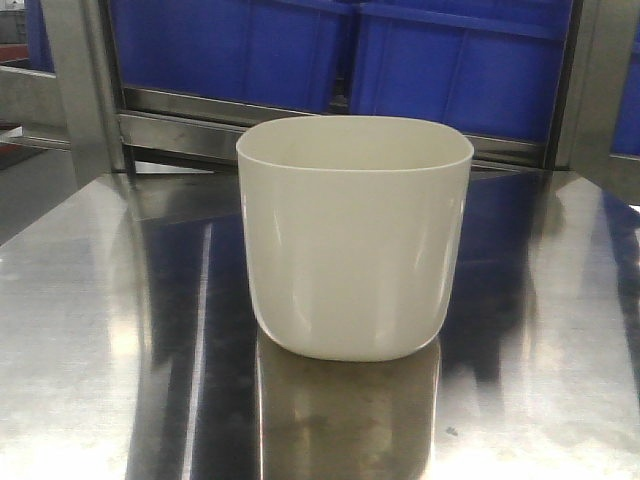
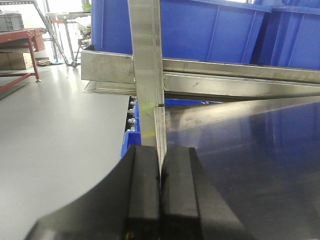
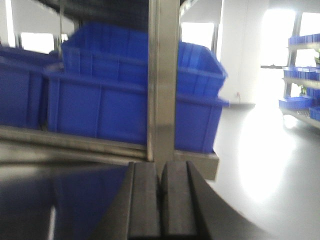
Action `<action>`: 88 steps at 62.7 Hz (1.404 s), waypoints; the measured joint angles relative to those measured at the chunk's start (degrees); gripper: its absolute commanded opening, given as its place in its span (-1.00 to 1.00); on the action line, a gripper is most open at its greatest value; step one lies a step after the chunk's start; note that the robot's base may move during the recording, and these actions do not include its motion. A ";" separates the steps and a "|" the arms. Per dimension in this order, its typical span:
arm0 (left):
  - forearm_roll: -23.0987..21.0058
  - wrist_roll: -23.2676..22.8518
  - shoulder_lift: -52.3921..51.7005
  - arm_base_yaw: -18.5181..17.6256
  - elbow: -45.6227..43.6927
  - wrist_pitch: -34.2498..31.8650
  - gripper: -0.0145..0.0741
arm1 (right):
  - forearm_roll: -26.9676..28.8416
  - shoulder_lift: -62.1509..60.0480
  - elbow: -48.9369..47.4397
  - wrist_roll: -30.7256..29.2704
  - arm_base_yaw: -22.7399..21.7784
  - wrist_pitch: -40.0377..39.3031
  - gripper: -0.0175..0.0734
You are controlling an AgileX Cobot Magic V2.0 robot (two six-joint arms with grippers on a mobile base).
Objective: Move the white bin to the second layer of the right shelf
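White bin (image 1: 355, 240), upright on steel table (image 1: 80, 300), is judged midway between left gripper (image 2: 160, 197) and right gripper (image 3: 161, 202), both closed, empty.

No readable text, label or number anywhere (bins included).

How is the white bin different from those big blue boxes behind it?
The white bin is creamy white; the blue boxes are bright blue. The bin has rounded corners and smooth walls; the boxes are square-edged with ribbed walls. The bin stands alone on the shiny table; the boxes sit side by side on the rack behind. Both look like plastic containers standing upright.
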 measured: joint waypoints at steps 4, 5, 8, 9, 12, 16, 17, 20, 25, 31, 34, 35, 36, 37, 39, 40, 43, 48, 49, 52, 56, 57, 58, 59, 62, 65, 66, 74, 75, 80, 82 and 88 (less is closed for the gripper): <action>0.00 0.00 0.00 0.00 0.00 0.00 -0.48 | 0.44 0.00 -0.93 3.92 0.00 0.66 -0.51; 0.00 0.00 0.00 0.00 0.00 0.00 -0.48 | 0.44 0.18 -1.64 5.36 0.00 1.25 -0.51; 0.00 0.00 0.00 0.00 0.00 0.00 -0.48 | 0.57 1.92 -4.24 7.95 0.00 5.05 -0.51; 0.00 0.00 0.00 0.00 0.00 0.00 -0.48 | 0.66 2.61 -5.67 8.69 0.10 6.40 -0.51; 0.00 0.00 0.00 0.00 0.00 0.00 -0.48 | 0.66 6.27 -9.53 9.88 0.10 11.65 -0.51; 0.00 0.00 0.00 0.00 0.00 0.00 -0.48 | 0.66 11.01 -14.53 10.43 0.21 19.01 -0.51; 0.00 0.00 0.00 0.00 0.00 0.00 -0.48 | 0.66 12.31 -15.81 10.59 0.21 20.58 -0.51; 0.00 0.00 0.00 0.00 0.00 0.00 -0.48 | 0.66 17.04 -21.07 10.71 0.28 25.60 -0.51; 0.00 0.00 0.00 0.00 0.00 0.00 -0.48 | 0.92 25.98 -28.92 10.83 0.43 32.13 -0.50; 0.00 0.00 0.00 0.00 0.00 0.00 -0.48 | 2.05 34.39 -37.15 10.91 0.84 37.64 -0.50; 0.00 0.00 0.00 0.00 0.00 0.00 -0.48 | 3.34 38.64 -41.36 10.91 1.19 39.89 -0.50; 0.00 0.00 0.00 0.00 0.00 0.00 -0.48 | 3.71 40.95 -43.67 10.69 1.54 40.82 -0.50; 0.00 0.00 0.00 0.00 0.00 0.00 -0.48 | 4.05 42.09 -44.80 10.53 1.71 41.41 -0.50; 0.00 0.00 0.00 0.00 0.00 0.00 -0.48 | 4.46 43.19 -45.88 10.35 1.82 42.35 -0.50; 0.00 0.00 0.00 0.00 0.00 0.00 -0.48 | 5.51 45.95 -48.49 9.58 2.40 43.76 -0.50; 0.00 0.00 0.00 0.00 0.00 0.00 -0.48 | 6.20 47.03 -49.50 9.25 2.65 44.32 -0.50; 0.00 0.00 0.00 0.00 0.00 0.00 -0.48 | 7.74 50.78 -53.23 7.59 3.67 46.24 -0.50; 0.00 0.00 0.00 0.00 0.00 0.00 -0.48 | 9.79 57.06 -57.46 4.89 6.23 49.06 -0.50; 0.00 0.00 0.00 0.00 0.00 0.00 -0.48 | 9.92 58.05 -58.12 4.39 6.76 49.53 -0.50; 0.00 0.00 0.00 0.00 0.00 0.00 -0.48 | 10.54 61.28 -60.16 2.71 8.76 51.44 -0.50; 0.00 0.00 0.00 0.00 0.00 0.00 -0.48 | 10.93 64.91 -62.14 1.41 11.70 52.72 -0.50; 0.00 0.00 0.00 0.00 0.00 0.00 -0.48 | 10.96 66.05 -62.67 1.16 12.38 52.92 -0.50; 0.00 0.00 0.00 0.00 0.00 0.00 -0.48 | 11.08 66.77 -62.99 1.02 13.39 53.17 -0.50; 0.00 0.00 0.00 0.00 0.00 0.00 -0.48 | 11.07 67.48 -63.32 0.91 14.07 53.32 -0.50; 0.00 0.00 0.00 0.00 0.00 0.00 -0.48 | 11.10 69.48 -64.18 0.64 16.11 53.76 -0.50; 0.00 0.00 0.00 0.00 0.00 0.00 -0.48 | 11.10 71.63 -65.11 0.52 18.46 54.23 -0.50; 0.00 0.00 0.00 0.00 0.00 0.00 -0.48 | 11.10 72.50 -65.24 0.41 19.12 54.25 -0.50; 0.00 0.00 0.00 0.00 0.00 0.00 -0.48 | 11.20 76.74 -66.20 0.19 24.53 54.40 -0.41; 0.00 0.00 0.00 0.00 0.00 0.00 -0.48 | 11.20 77.15 -66.20 0.19 25.07 54.40 -0.37; 0.00 0.00 0.00 0.00 0.00 0.00 -0.48 | 11.30 79.22 -66.20 0.19 27.75 54.40 -0.06; 0.00 0.00 0.00 0.00 0.00 0.00 -0.48 | 11.30 80.00 -66.20 0.19 28.61 54.40 0.08; 0.00 0.00 0.00 0.00 0.00 0.00 -0.48 | 11.30 81.27 -66.20 0.19 30.85 54.20 0.44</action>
